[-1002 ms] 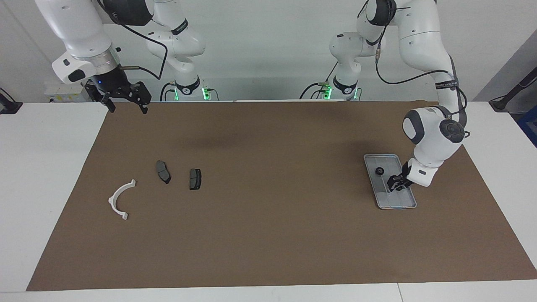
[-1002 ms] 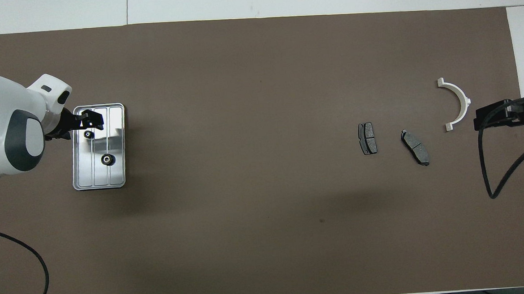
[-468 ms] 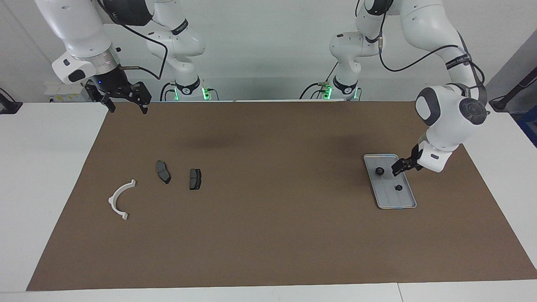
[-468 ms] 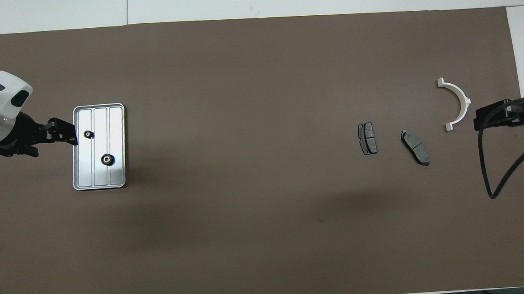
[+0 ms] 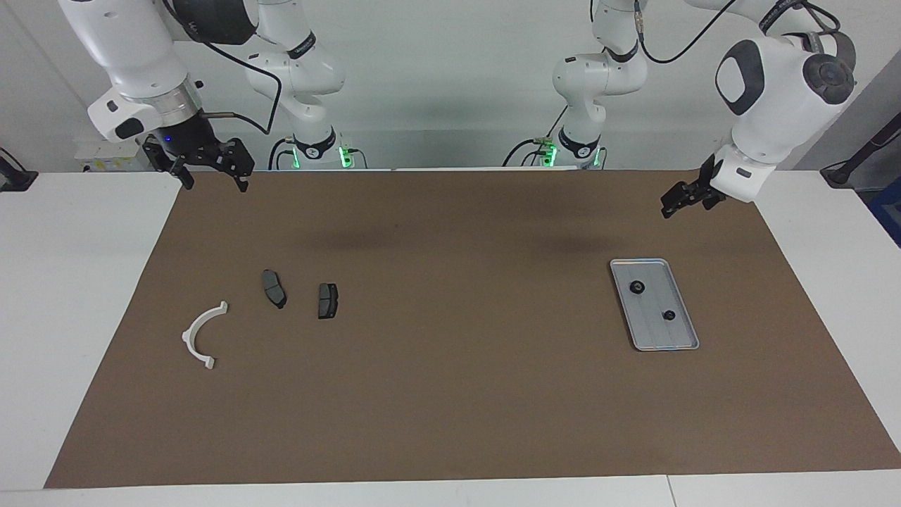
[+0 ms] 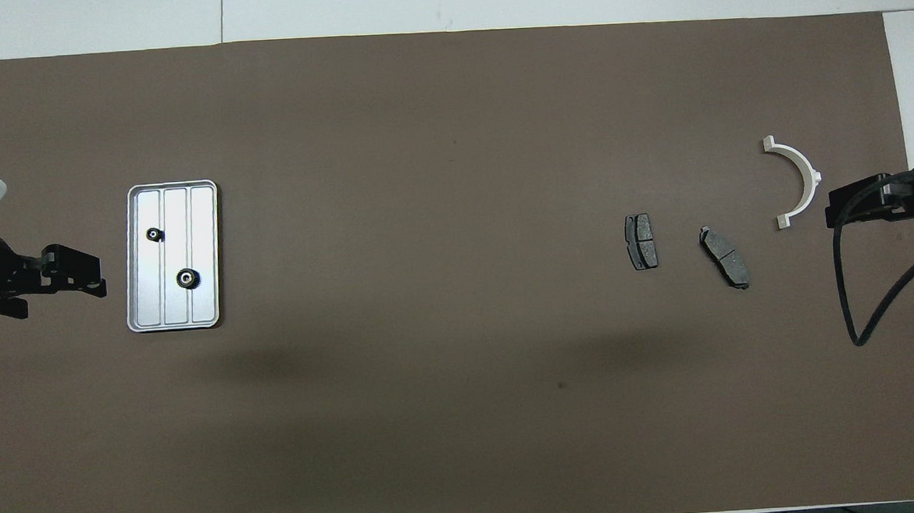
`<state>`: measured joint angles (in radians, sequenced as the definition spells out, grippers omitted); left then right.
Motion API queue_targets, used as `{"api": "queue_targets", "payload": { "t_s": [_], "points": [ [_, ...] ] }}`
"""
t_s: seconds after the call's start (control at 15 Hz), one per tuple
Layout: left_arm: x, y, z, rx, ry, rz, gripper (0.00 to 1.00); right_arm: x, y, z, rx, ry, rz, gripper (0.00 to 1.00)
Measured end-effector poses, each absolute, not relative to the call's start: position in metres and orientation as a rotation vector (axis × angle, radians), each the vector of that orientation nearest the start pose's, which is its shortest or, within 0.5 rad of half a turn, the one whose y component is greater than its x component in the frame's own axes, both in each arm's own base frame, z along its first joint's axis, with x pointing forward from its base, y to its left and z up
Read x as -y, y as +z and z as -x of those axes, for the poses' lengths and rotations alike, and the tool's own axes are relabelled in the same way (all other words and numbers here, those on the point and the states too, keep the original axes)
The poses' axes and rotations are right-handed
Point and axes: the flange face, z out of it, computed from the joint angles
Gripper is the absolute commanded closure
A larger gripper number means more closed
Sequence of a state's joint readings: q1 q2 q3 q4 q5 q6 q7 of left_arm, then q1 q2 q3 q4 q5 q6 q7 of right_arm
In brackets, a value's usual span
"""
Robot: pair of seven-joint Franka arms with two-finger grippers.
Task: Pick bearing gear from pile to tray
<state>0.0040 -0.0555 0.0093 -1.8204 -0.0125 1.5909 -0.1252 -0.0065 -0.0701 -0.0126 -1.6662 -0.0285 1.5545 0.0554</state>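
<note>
1. The left pincer (image 5: 674, 203) (image 6: 96, 275) is hanging in the air in the upper part of the facing view, over the brown mat (image 5: 450, 394) at the left arm's end of the desk (image 5: 70, 317). It is sitting higher in the frame than the tray (image 5: 651, 331) (image 6: 201, 223) and well clear of it.
2. In the overhead view its two fingers are showing a wide gap between them, so it is standing fully open and gripping nothing.
3. The right pincer (image 5: 215, 182) (image 6: 834, 205) is waiting in the upper corner of the facing view at the right arm's end, over the mat's edge. Its fingers are spread wide and holding nothing.
4. The tray is lying flat on the mat in the middle band of the frame, toward the left arm's end.
5. Two small black round gears are lying inside it, apart from each other. The larger gear (image 5: 637, 286) (image 6: 186, 279) is resting nearer the robots, and the smaller gear (image 5: 669, 315) (image 6: 155, 235) is resting farther from them.
6. The pile is lying well apart from the tray, toward the right arm's end:
   - the white half-ring bracket (image 5: 190, 331) (image 6: 808, 168) is sitting closest to that end;
   - the first dark plate (image 5: 274, 289) (image 6: 724, 256) is lying near it;
   - the second dark plate (image 5: 327, 301) (image 6: 642, 241) is lying just beside the first, toward the desk's middle.
</note>
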Motion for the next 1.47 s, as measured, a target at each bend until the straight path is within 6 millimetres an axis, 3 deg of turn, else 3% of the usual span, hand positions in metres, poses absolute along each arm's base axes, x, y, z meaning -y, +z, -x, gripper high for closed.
{"api": "queue_targets", "payload": {
  "t_s": [0.27,0.6,0.94,1.47],
  "points": [
    [0.001,0.538,-0.521,0.197,0.292,3.122,0.00,0.013,0.616,-0.529,-0.118,0.065,3.167,0.00],
    [0.018,0.534,-0.534,0.148,0.183,3.136,0.00,0.013,0.616,-0.529,-0.118,0.066,3.167,0.00],
    [0.018,0.521,-0.547,0.150,0.175,3.137,0.00,0.013,0.616,-0.529,-0.118,0.066,3.167,0.00],
    [0.019,0.529,-0.553,0.148,0.146,3.140,0.00,0.013,0.616,-0.529,-0.118,0.066,3.167,0.00]
  ]
}}
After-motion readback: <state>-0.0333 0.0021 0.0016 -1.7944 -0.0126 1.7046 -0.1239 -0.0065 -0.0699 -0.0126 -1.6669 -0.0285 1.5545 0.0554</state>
